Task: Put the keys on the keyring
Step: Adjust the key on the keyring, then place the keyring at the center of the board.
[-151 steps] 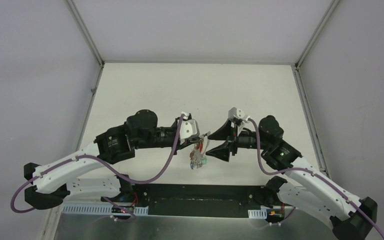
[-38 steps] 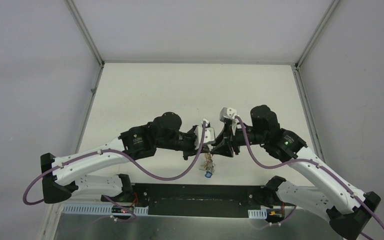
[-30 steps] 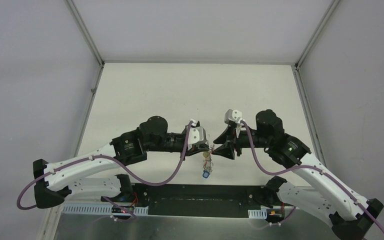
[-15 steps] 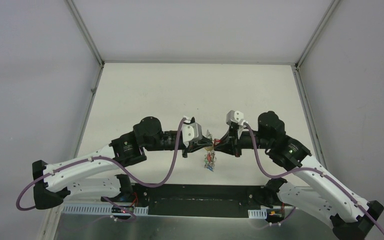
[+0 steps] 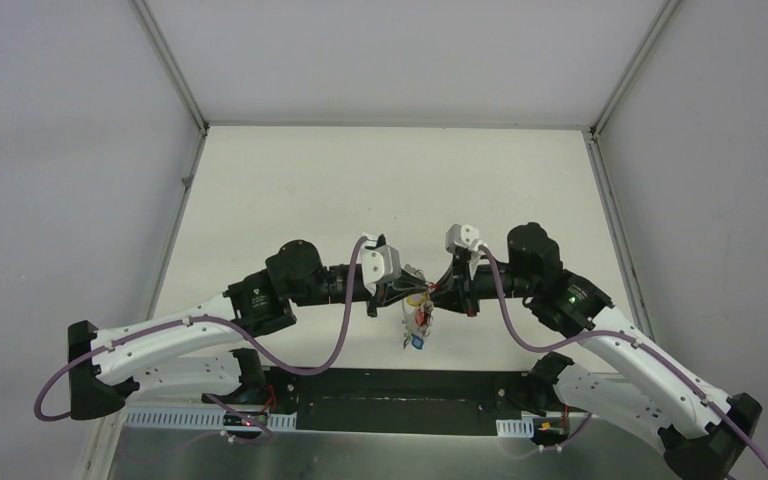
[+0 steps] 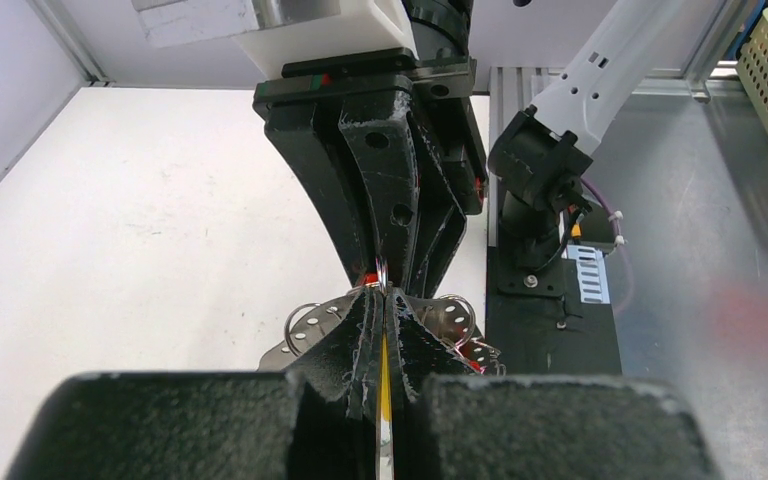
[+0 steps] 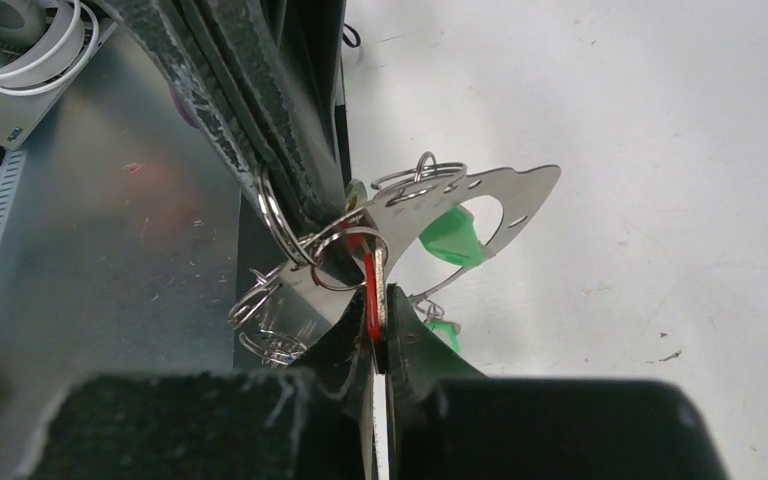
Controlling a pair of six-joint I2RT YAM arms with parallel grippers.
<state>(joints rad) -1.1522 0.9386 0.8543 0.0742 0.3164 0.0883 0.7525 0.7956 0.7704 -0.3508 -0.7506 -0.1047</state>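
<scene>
- While both arms reach in from opposite sides, the left arm (image 5: 190, 330) and right arm (image 5: 610, 340) meet nose to nose above the near middle of the surface (image 5: 360, 180), so neither one is nearer; the work hangs between them.
- My left tool (image 6: 384, 320) is fully closed, pinching what looks like the near end of the keyring (image 7: 530, 190), a flat grey loop held in the air and running away from its fingers.
- My right tool (image 7: 380, 310) is clamped shut on the red-headed key (image 7: 370, 295), whose long axis runs along the fingers, straight toward the left tool.
- That key sits right against the keyring's gripped end, so I judge the coming move is my right tool letting go of it.
- A green-headed key (image 7: 450, 238) shows at the loop's opening.
- Small wire rings (image 7: 260, 290) dangle beside the pinch; I can't tell which one the red key meets.
</scene>
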